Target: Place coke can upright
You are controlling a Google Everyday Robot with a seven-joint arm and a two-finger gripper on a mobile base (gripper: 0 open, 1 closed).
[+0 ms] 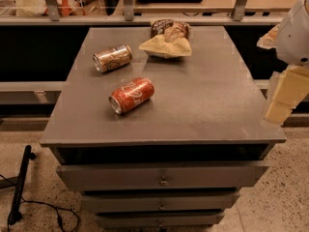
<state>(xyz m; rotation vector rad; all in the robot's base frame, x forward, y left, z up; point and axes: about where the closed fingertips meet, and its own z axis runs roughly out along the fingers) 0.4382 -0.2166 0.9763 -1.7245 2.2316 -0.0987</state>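
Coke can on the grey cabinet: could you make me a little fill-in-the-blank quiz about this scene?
1. The coke can lies on its ____ on the cabinet top.
2. A second can, farther back, is coloured ____.
3. The gripper hangs at the picture's ____ edge, beside the cabinet top, touching neither can.

Missing words: side; brown; right.

I see the red aluminium coke can (131,95), with white script and silver ends, centre left on the dull grey cabinet top (212,100). Upper left of it is a brown-and-tan soda can (112,58); top centre, a tan and dark-brown snack bag (166,41). My pale cream gripper (282,100) sits at the right edge.
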